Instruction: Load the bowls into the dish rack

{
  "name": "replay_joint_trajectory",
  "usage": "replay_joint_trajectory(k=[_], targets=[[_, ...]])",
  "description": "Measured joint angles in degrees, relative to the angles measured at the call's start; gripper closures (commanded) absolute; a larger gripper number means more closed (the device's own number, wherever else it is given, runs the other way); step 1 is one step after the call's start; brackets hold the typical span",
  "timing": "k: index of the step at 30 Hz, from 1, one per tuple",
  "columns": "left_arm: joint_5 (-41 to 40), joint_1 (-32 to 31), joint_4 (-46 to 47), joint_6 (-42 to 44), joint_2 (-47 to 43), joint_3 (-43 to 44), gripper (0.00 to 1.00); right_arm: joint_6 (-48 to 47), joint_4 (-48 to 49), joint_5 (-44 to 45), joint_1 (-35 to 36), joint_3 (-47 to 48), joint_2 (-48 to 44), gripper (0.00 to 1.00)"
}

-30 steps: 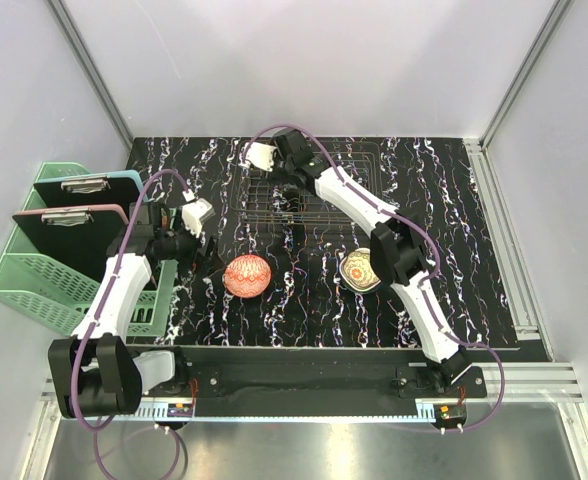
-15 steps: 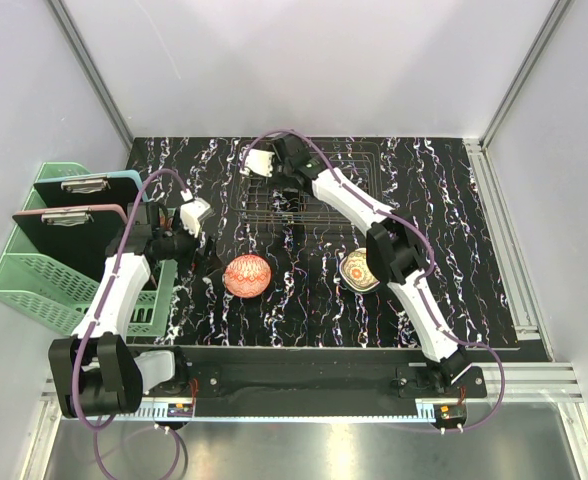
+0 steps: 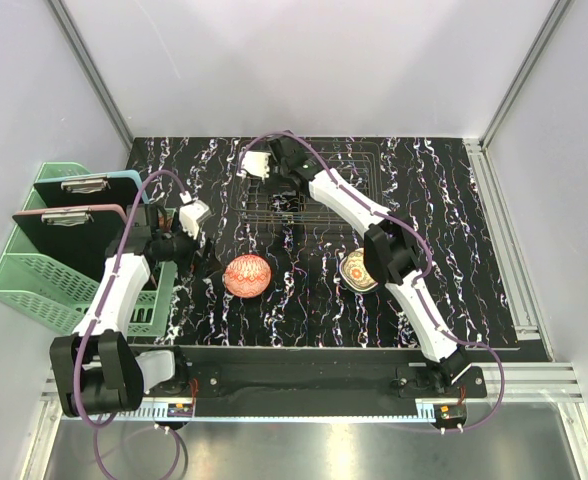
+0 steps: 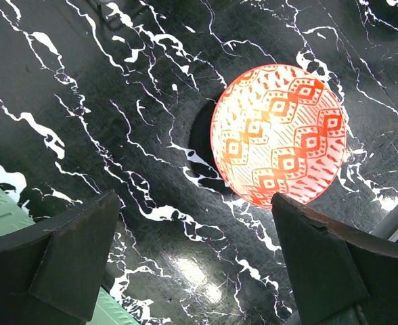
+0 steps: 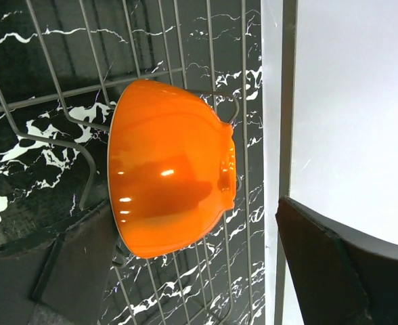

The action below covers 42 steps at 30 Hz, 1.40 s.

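An orange bowl (image 5: 172, 169) stands on its edge between the wires of the dark dish rack (image 5: 151, 40); the arm hides it in the top view. My right gripper (image 5: 199, 271) is open just behind it, over the rack's far left part (image 3: 319, 205). A red-patterned bowl (image 3: 246, 276) sits upright on the black marbled table, also in the left wrist view (image 4: 278, 134). My left gripper (image 4: 195, 264) is open and empty, hovering to the bowl's left (image 3: 192, 248). A cream bowl with yellow floral inside (image 3: 356, 270) sits partly under the right arm.
A mint-green plastic basket (image 3: 34, 270) holding two clipboards stands off the table's left edge, beside the left arm. The back wall rises close behind the rack (image 5: 348, 101). A metal rail (image 3: 504, 230) runs along the table's right side.
My right wrist has shifted slightly left and nearer over the rack. The left arm and the two bowls on the table have hardly moved.
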Motion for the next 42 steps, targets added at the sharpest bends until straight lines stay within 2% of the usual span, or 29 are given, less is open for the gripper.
replay_joint_trajectory(k=[9, 19, 25, 34, 42], targets=[[0.52, 0.2, 0.33, 0.63, 0.61, -0.72, 0.01, -0.79, -0.79, 2.32, 0.35, 0.98, 0.02, 0.0], [1.57, 0.2, 0.7, 2.49, 5.6, -2.34, 0.01, -2.12, -1.9, 3.82, 0.39, 2.78, 0.55, 0.0], [1.86, 0.2, 0.76, 3.63, 7.06, -2.62, 0.01, -1.49, -1.29, 3.63, 0.61, -1.4, -0.48, 0.0], [1.88, -0.15, 0.94, 4.31, 11.47, -2.43, 0.02, 4.98, -5.27, -1.51, 0.81, -4.13, -4.42, 0.0], [1.97, -2.03, 1.18, 4.7, 13.31, -1.57, 0.1, 12.04, -10.64, -6.54, 0.81, -2.47, -8.2, 0.0]])
